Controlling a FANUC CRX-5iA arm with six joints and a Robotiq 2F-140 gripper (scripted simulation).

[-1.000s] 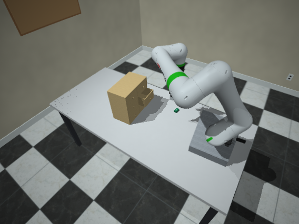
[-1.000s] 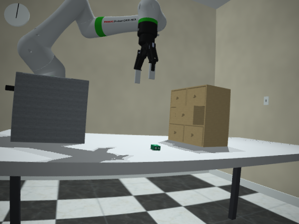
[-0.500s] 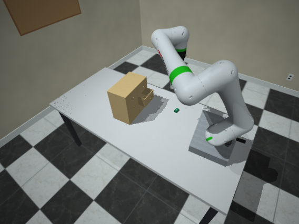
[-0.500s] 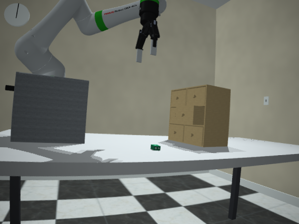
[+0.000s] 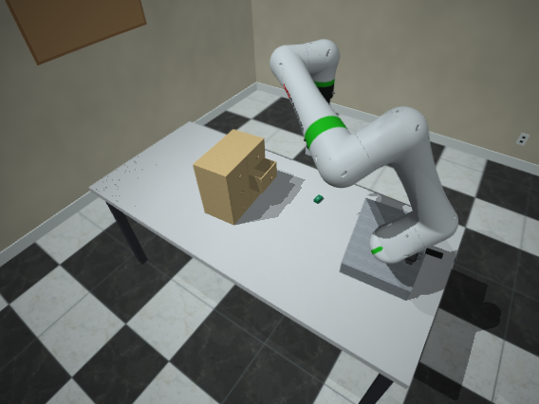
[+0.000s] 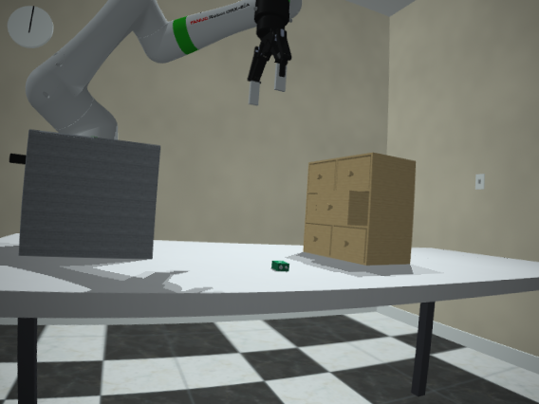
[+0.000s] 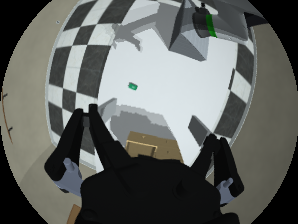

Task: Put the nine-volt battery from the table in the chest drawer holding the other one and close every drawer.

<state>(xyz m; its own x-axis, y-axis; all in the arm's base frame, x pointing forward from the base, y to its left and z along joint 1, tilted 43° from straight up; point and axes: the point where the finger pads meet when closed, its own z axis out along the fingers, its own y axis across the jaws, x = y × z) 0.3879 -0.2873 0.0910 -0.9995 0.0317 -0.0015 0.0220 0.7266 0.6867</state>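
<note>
1. Overhead, the gripper (image 6: 267,94) hung high above the bench (image 5: 285,247), fingers spread fully apart, nothing between them.
2. Green battery (image 6: 281,266) lay flat on the bench, near the chest (image 6: 380,209), in front of its drawer side, not touching it.
3. Chest stood upright; one middle-row drawer (image 5: 265,173) stuck out partway, the other fronts sat flush.
4. Arm's grey base block (image 6: 90,196) sat at the far end of the bench, well apart from the chest.
5. Wrist view: battery (image 7: 133,86) ahead of the chest top.
</note>
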